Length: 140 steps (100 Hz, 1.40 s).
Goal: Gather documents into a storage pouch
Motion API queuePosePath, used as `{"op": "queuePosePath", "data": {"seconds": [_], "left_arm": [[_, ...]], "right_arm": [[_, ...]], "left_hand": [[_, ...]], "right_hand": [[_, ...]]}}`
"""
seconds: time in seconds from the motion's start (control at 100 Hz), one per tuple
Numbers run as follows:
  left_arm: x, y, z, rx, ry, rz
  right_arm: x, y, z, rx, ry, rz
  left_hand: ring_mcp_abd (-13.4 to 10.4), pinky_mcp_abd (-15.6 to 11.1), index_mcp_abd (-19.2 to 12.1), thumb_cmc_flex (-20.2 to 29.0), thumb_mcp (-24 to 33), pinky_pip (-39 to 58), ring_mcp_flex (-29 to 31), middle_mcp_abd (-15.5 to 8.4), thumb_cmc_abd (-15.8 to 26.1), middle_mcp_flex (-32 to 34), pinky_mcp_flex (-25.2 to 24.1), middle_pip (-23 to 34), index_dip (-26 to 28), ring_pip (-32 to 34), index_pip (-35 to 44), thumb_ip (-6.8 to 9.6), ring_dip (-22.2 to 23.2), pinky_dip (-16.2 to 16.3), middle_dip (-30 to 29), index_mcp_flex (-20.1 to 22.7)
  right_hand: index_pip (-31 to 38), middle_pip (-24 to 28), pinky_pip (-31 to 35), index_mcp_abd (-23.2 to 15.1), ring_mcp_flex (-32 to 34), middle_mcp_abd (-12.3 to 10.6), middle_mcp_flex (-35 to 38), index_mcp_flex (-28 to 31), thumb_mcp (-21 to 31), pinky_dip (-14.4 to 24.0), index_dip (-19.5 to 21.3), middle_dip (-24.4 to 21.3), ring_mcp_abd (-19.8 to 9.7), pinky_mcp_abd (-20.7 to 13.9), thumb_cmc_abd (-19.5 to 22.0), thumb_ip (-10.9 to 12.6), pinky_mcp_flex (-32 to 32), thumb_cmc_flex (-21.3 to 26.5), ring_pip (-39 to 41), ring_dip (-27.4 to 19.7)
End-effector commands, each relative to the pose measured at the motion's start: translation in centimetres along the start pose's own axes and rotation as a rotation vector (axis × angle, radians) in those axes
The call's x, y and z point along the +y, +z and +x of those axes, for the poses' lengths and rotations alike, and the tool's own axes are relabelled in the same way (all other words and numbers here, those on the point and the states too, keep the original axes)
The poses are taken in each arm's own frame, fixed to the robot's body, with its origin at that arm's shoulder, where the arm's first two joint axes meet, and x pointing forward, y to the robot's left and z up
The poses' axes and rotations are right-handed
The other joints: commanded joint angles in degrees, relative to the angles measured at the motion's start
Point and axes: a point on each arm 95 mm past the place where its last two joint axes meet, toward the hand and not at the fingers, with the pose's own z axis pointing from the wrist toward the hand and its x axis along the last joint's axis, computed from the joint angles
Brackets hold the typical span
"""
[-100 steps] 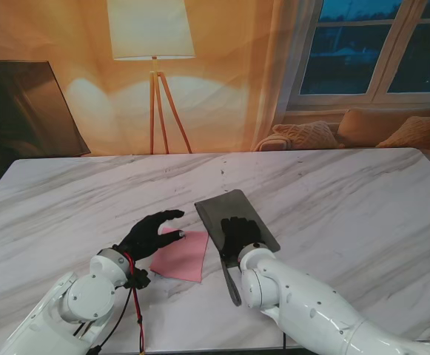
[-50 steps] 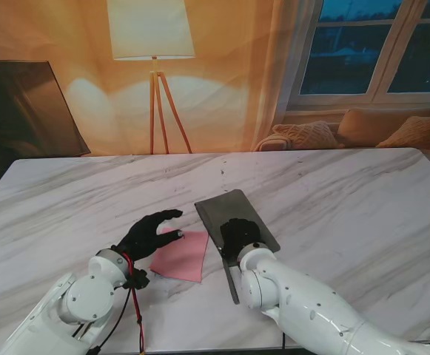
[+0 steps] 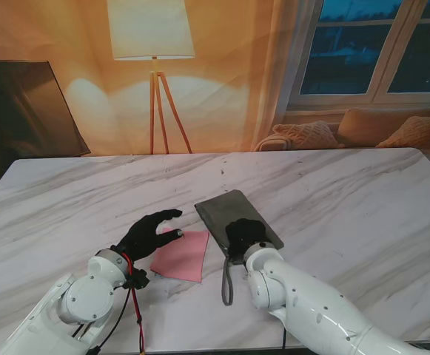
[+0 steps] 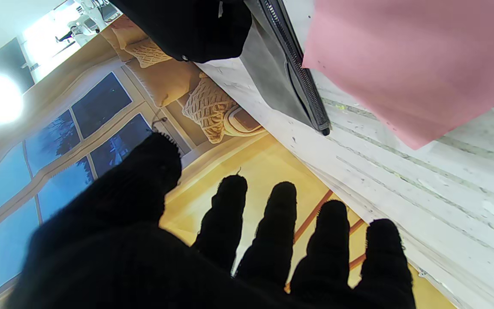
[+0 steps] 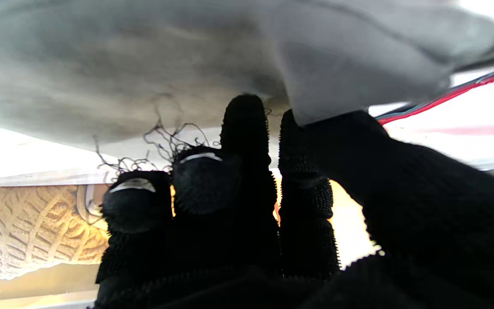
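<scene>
Right hand (image 3: pixel 243 235) pinching near end of grey pouch (image 3: pixel 226 208). Left hand (image 3: pixel 146 233) released, fingers spread over pink paper (image 3: pixel 181 256) on tabletop (image 3: pixel 348 192).

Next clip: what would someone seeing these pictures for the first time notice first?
Probably the pink sheet lying flat on the white marble table, near its middle and close to me. The left hand hovers at the sheet's left edge with its fingers spread, holding nothing. Just right of the sheet lies a dark grey pouch, and the right hand grips its near end.
</scene>
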Motion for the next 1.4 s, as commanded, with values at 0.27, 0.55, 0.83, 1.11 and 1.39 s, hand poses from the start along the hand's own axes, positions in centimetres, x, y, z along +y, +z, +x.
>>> {"op": "queuePosePath", "data": {"seconds": [0.27, 0.55, 0.83, 1.11, 1.39], "left_arm": [[0.1, 0.0, 0.4, 0.006, -0.009, -0.008], [0.2, 0.1, 0.3, -0.001, -0.012, -0.011], [0.5, 0.6, 0.1, -0.015, -0.008, -0.016], [0.2, 1.1, 0.3, -0.033, 0.057, 0.001], [-1.5, 1.9, 0.8, 0.009, 0.117, -0.026]], "right_arm": [[1.0, -0.6, -0.4, 0.028, 0.014, -0.038], [2.4, -1.4, -0.4, 0.013, 0.123, -0.053], [3.6, -2.3, -1.1, 0.005, 0.227, -0.039], [5.2, -3.1, -1.7, 0.023, 0.350, -0.036], [6.7, -4.5, -1.4, 0.054, 0.473, -0.048]], "left_hand": [[0.26, -1.22, 0.67, 0.52, -1.84, -0.76, 0.67, 0.16, 1.37, 1.56, 0.02, 0.18, 0.05, 0.39, 0.15, -0.45, 0.30, -0.13, 0.67, 1.10], [0.33, -1.23, 0.72, 0.70, -1.84, -0.72, 0.77, 0.14, 1.40, 1.66, 0.12, 0.24, 0.05, 0.51, 0.17, -0.41, 0.36, -0.16, 0.72, 1.17], [-1.36, -1.87, 0.81, 1.40, -0.82, -0.67, -0.86, -0.31, 0.87, 0.21, -0.05, 0.01, 0.09, -0.18, 0.26, -0.27, 0.03, -0.09, 0.65, 1.03], [-5.48, -7.36, 0.34, 2.56, 8.23, -4.84, -3.08, -2.83, -1.07, -3.64, -2.10, 0.88, 0.02, -2.97, 1.47, -0.16, -3.13, -6.56, 0.02, -0.18], [-10.03, -11.47, -0.27, 3.30, 13.25, -5.47, -4.18, -6.87, -4.72, -6.20, -1.18, 1.16, -0.34, -4.16, 2.33, -0.84, -6.12, -11.83, -1.76, -3.10]], "right_hand": [[-0.09, 1.83, 4.76, -5.17, 4.49, 4.54, 5.49, 5.38, 3.14, -2.78, 5.41, -0.37, -2.75, 0.60, 3.32, 2.84, 1.90, 8.36, 1.08, -0.93], [-1.87, 2.85, 3.70, -4.97, 5.86, 5.36, 7.05, 10.28, 4.32, -3.78, 5.62, 1.13, -2.68, 0.92, 1.69, 3.09, 3.10, 9.50, -0.04, -1.53], [-2.41, 2.81, 3.42, -4.54, 5.89, 5.64, 7.16, 11.26, 4.10, -3.96, 5.80, 2.08, -2.57, 1.03, 1.59, 3.23, 3.15, 9.77, -0.14, -1.52], [-3.05, 2.31, 2.88, -4.30, 5.76, 5.97, 6.86, 11.67, 3.03, -4.09, 6.45, 2.98, -2.38, 1.42, 2.18, 3.53, 3.14, 10.06, -0.35, -1.49], [-3.80, 1.85, 1.99, -3.46, 5.44, 6.54, 6.73, 11.78, 2.13, -4.17, 7.00, 3.89, -2.09, 1.87, 2.67, 3.91, 2.95, 10.61, -0.84, -1.42]]}}
